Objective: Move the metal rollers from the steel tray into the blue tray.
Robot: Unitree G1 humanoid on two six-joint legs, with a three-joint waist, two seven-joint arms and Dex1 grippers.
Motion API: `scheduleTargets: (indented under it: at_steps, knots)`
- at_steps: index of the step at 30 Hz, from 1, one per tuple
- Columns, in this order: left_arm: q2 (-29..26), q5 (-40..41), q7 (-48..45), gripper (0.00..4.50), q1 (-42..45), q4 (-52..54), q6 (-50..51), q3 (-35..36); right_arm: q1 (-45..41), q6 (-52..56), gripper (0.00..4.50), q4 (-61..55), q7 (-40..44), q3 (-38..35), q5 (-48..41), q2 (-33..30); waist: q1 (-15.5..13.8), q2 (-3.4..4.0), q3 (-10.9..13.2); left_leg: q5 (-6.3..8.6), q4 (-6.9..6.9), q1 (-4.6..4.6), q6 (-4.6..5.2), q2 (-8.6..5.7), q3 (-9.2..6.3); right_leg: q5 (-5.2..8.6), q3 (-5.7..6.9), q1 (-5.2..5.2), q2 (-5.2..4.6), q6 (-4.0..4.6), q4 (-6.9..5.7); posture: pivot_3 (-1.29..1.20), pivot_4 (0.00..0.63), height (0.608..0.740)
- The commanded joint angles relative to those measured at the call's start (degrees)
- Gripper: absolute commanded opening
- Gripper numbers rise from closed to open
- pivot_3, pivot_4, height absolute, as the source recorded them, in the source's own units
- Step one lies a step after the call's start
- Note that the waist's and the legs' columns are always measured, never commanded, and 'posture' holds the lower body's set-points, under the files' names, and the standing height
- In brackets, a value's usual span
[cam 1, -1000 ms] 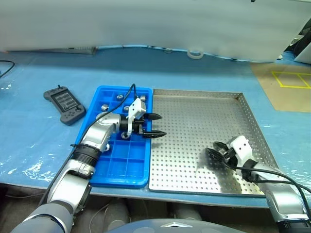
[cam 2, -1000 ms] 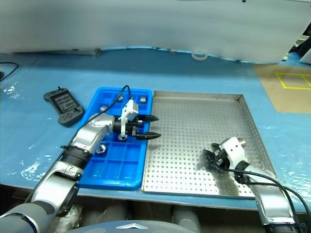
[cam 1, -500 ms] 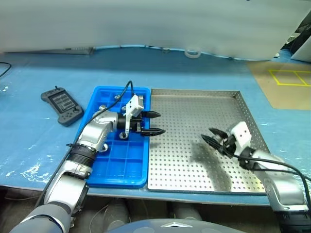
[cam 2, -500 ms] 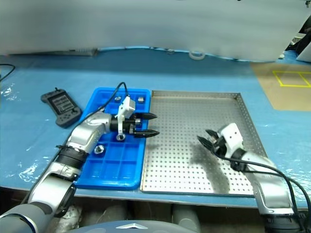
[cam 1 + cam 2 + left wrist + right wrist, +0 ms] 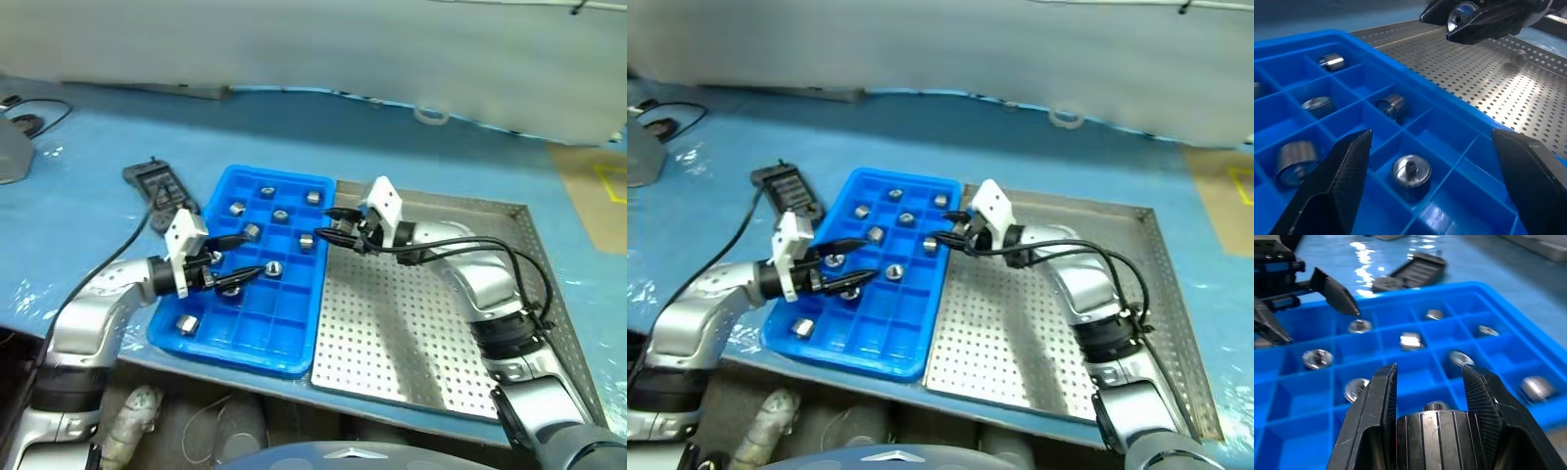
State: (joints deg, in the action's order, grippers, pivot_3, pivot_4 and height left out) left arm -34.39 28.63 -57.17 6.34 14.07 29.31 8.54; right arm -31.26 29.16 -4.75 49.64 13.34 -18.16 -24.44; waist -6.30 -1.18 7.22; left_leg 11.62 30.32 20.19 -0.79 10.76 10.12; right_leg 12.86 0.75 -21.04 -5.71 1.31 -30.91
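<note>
Rollers placed: you see about ten rollers [image 5: 281, 215] already sitting in separate cells of the blue tray [image 5: 220, 338], most in the far rows, one alone in a near corner cell.
Roller in transit: your right gripper [image 5: 340, 227] is clamped on one more roller [image 5: 1434, 423]; the left wrist view shows its round end between the two fingers.
Right gripper position: it hangs above the blue tray's edge next to the steel tray [image 5: 431, 362], tips pointing toward the blue cells.
Left gripper: your left gripper [image 5: 238, 261] has its fingers spread wide and holds nothing; it hovers low over the middle cells, a placed roller just below and between the tips.
Steel tray: one roller still lies on its perforated floor, seen in the left wrist view; the right arm hides a strip of it, so you cannot rule out another lying there.
Progress: judged from this, you are near the end, but the carried roller is not the last.
Left to do: you need to drop that roller into a free cell, then move the one left on the steel tray; plenty of near-row cells stand open.
</note>
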Motion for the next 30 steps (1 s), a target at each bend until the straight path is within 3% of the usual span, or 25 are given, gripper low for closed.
scheduleTargets:
  at_steps: [1, 11, 21, 29, 30]
  knots:
    - [-0.04, 2.73, 4.09, 4.08, -5.89, 8.88, 1.32, 3.71, -1.19, -2.24, 1.70, 1.64, 4.81, 1.69, -0.01, -0.45, -1.11, -0.09, 0.05, 0.02, 0.00, 0.00, 0.03, -0.02, -0.06, 0.01, -0.01, 0.00, -0.03, 0.01, 0.00, 0.37, 0.150, 0.740]
    - [-0.12, 6.18, 9.79, 4.08, -14.46, 15.49, 2.50, 6.42, 4.25, 3.30, 1.70, -1.31, 11.06, 1.43, -5.22, -2.00, -6.11, -0.10, 0.38, -0.14, -0.16, -0.29, -0.27, 0.13, -0.34, 0.08, 0.21, 0.17, 0.02, -0.15, -0.02, 0.42, 0.150, 0.740]
    - [-4.05, 7.72, 9.15, 4.08, -11.49, 13.39, 3.93, 6.22, 10.65, 16.34, 1.70, -2.63, 4.94, -2.35, -14.62, 5.64, -7.70, -0.12, 0.37, -0.56, -0.38, -0.52, -0.99, 0.65, -0.67, 0.11, 0.09, 0.00, 0.61, -0.22, -0.40, 0.41, 0.150, 0.740]
    - [-4.72, 8.15, 9.25, 4.08, -10.22, 13.48, 4.88, 5.14, 14.63, 13.93, 1.70, -4.86, 3.98, -2.11, -13.14, 3.36, -7.61, -0.18, 0.33, -0.60, -0.39, -0.60, -1.09, 0.59, -0.69, 0.12, 0.07, 0.07, 0.59, -0.28, -0.41, 0.38, 0.150, 0.740]
    - [-4.80, 8.08, 9.12, 4.08, -9.60, 13.00, 4.88, 4.91, 14.79, 14.04, 2.42, -5.46, 3.76, -2.20, -13.39, 3.28, -7.60, -0.19, 0.32, -0.61, -0.39, -0.62, -1.11, 0.59, -0.70, 0.12, 0.06, 0.08, 0.59, -0.29, -0.43, 0.38, 0.150, 0.740]
